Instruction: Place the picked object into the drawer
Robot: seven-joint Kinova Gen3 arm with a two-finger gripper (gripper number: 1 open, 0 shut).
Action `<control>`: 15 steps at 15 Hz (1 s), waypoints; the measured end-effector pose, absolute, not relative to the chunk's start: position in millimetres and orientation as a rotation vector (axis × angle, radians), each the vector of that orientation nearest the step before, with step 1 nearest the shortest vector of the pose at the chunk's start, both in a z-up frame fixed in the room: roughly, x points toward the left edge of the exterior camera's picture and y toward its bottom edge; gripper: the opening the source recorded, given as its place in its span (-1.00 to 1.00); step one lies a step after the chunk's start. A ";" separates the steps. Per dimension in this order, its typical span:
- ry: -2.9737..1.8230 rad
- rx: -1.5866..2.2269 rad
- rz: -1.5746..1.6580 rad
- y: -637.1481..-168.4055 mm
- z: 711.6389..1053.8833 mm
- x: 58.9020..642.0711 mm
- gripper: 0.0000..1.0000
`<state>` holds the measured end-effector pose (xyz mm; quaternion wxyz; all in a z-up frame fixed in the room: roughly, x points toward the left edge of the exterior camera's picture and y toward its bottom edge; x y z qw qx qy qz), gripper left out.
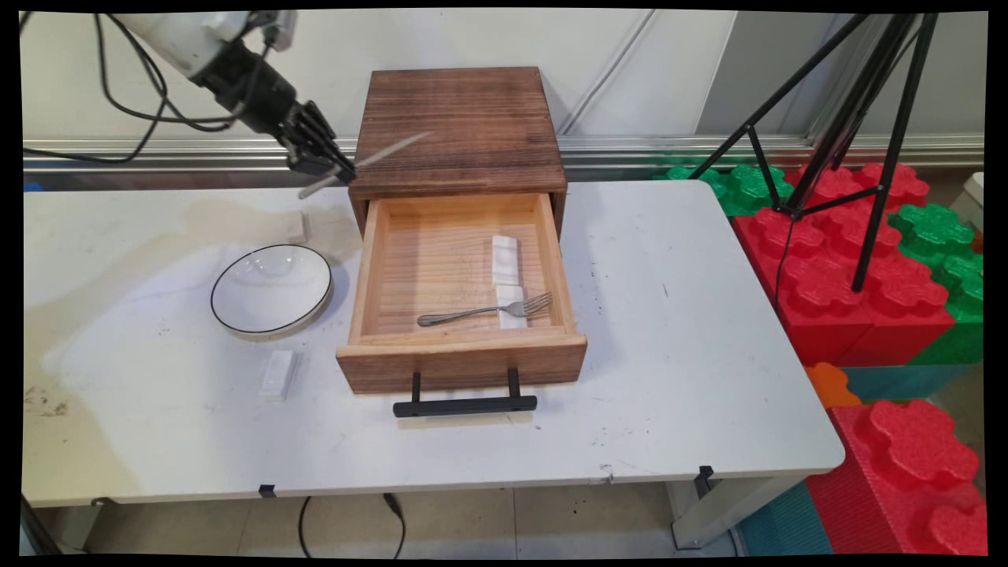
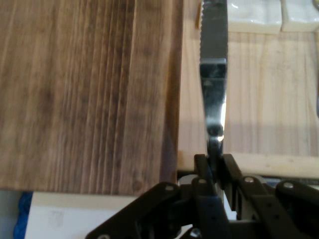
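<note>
Shiny metal knife (image 2: 213, 74) (serrated edge), matt grained wooden drawer box (image 1: 459, 126).

The glossy white tubular robot arm (image 1: 177, 35) ended in a matte black two-finger gripper (image 1: 335, 169) built of jointed bar linkages with small round pivot pins. Thin black cables (image 1: 126, 110) looped beneath it.

A silver table knife (image 2: 213, 84) with a serrated blade is pinched by its handle in the hand (image 2: 214, 167), blade pointing straight ahead over the open wooden drawer (image 2: 264, 99).
</note>
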<state>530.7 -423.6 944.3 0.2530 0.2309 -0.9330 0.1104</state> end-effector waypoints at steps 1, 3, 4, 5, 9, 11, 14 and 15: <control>-2.538 0.628 0.300 -425.6 940.8 526.1 -1.00; -2.541 0.629 0.298 -429.7 931.5 515.0 -1.00; -2.544 0.628 0.295 -432.3 924.9 506.7 -1.00; -2.548 0.627 0.292 -433.9 919.4 499.5 -1.00; -2.556 0.619 0.287 -434.8 904.5 468.8 -1.00; -2.560 0.608 0.295 -431.9 903.7 456.0 -1.00; -2.567 0.579 0.310 -427.0 906.7 440.6 -1.00; -2.570 0.564 0.315 -425.3 908.1 434.0 -1.00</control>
